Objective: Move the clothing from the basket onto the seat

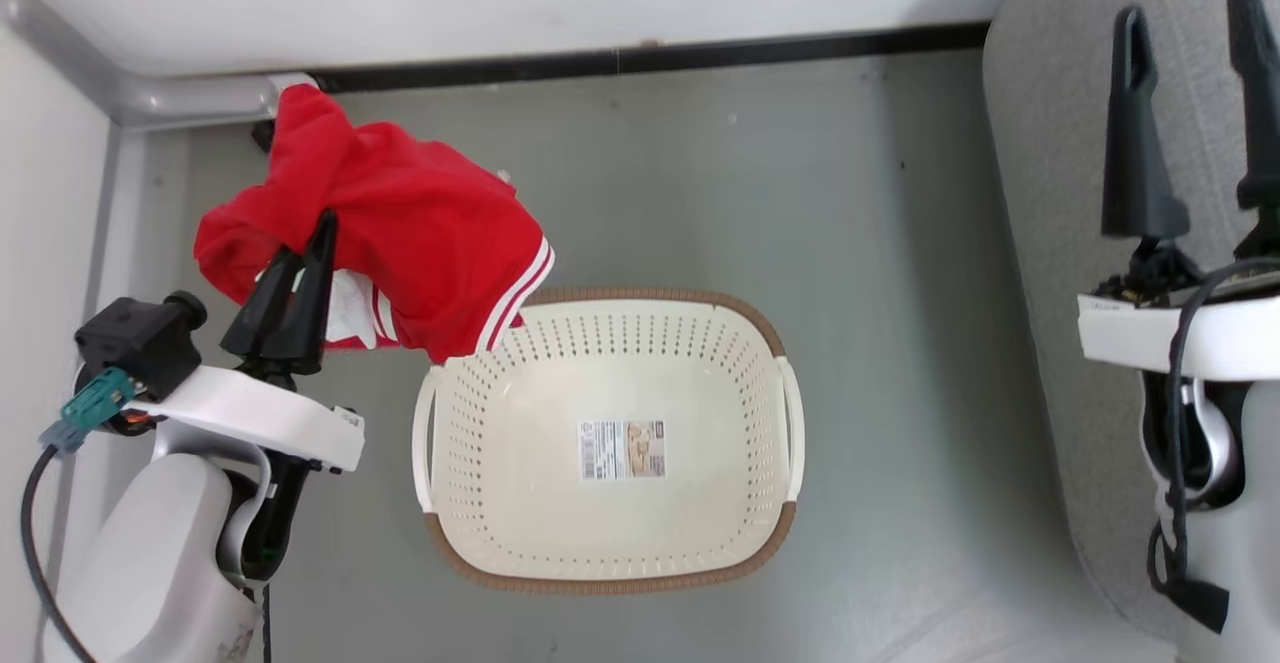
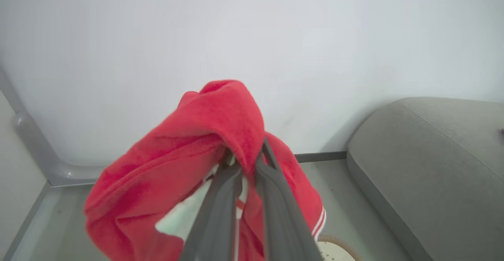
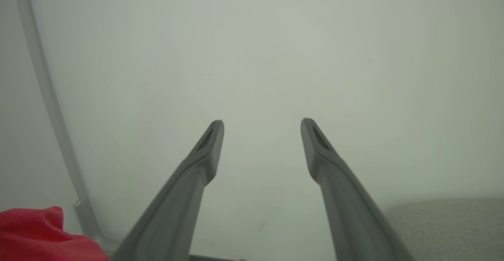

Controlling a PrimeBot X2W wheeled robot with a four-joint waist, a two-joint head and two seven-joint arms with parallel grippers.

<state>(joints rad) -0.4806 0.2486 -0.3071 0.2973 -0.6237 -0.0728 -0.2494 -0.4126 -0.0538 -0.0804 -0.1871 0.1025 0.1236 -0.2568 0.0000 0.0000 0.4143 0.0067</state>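
My left gripper (image 1: 305,243) was clamped nearly shut on a bunched fold of the red garment (image 1: 420,213). It hung limp over the laundry basket's (image 1: 640,295) rim: soft, light, floppy, best pinched where it bunches. Beyond, above the grey sofa (image 1: 1050,193), my right gripper (image 1: 1188,8) gaped wide, holding nothing.

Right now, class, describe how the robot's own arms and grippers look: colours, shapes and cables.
The left gripper and right gripper each have two long, dark grey, tapering fingers above a white wrist plate. The left wrist carries a black camera block, a teal plug and a black cable; its forearm is pale grey. Another black cable loops below the right wrist.
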